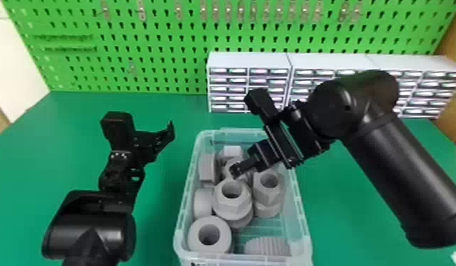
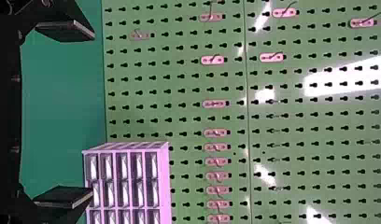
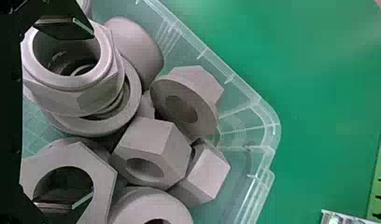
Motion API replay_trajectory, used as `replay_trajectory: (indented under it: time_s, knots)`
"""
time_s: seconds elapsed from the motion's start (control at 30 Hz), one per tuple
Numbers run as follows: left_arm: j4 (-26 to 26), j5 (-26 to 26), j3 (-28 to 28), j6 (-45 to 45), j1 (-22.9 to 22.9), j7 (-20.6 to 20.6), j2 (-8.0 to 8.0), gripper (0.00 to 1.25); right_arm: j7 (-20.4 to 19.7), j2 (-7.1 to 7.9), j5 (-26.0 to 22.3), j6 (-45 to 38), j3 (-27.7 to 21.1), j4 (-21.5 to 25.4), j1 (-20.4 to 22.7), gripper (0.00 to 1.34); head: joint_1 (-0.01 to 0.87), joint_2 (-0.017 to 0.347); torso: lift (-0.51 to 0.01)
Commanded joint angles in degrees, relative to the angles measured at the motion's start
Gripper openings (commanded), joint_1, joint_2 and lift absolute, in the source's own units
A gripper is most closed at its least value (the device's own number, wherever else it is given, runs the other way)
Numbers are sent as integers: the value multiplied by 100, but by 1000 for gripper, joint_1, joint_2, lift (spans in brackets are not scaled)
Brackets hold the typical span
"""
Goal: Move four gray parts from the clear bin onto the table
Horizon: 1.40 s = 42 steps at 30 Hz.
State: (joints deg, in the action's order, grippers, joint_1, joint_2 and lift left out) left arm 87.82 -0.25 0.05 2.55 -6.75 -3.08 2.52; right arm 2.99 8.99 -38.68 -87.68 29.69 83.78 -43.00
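Black fingers (image 3: 65,28) spread wide: right gripper (image 1: 235,171) over clear bin (image 1: 186,189), left gripper (image 1: 169,131) outside its edge.

In head view, passable left of centre, between left arm (image 1: 92,215) and clear bin (image 1: 182,215); blocked right of centre by right arm (image 1: 396,166), upper right by drawer cabinets (image 1: 250,61).

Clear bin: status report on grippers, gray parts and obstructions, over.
Right gripper open over the clear bin. Left gripper open, left of bin. Gray parts inside, several touching. In the way: bin walls between parts and table.
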Motion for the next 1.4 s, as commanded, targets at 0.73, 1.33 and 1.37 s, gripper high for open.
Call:
replay_trajectory:
  time_s: [0.73,1.33,1.37]
  knots:
    - [-2,-1,-13,0,-28,0,2,1132,0,-47,-78,260,450,-530,-130,1223,693,72,-52]
    - [-2,16,-22,0,-37,0,11,1132,0,-64,-149,383,599,-758,-138,1100,693,72,-52]
    - [-2,16,-22,0,-37,0,11,1132,0,-64,-149,383,599,-758,-138,1032,693,72,-52]
